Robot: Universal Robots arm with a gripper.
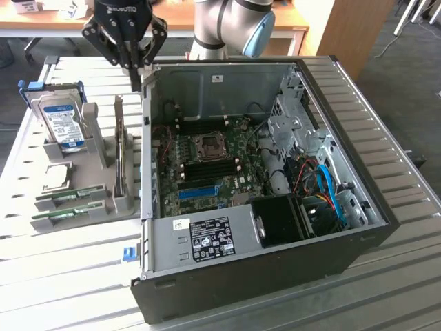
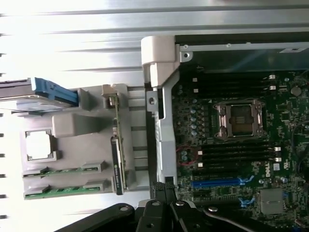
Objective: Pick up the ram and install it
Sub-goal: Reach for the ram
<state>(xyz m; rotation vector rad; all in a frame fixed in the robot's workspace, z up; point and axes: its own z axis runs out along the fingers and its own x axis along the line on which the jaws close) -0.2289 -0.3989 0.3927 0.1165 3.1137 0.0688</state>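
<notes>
**Ram in holder; gripper empty**

Nearest, the open computer case (image 1: 275, 283) lies on the slatted table (image 1: 55, 276). Just beside it, on the exterior view's left, a grey holder (image 1: 93, 134) carries two green sticks of ram (image 1: 69, 196), standing on edge at its near end. Behind them sit a square chip (image 1: 56, 176) and an upright hard drive (image 1: 60, 123). Farthest back, the gripper (image 1: 135, 69) hangs above the case wall next to the holder, clenched on nothing.

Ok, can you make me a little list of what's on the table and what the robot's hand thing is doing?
end effector: shut, empty, up above the case's edge by the holder
ram sticks: two, standing on edge in the grey holder, untouched
hard drive: standing in the holder
processor chip: in the holder
computer case: open, motherboard showing
</notes>
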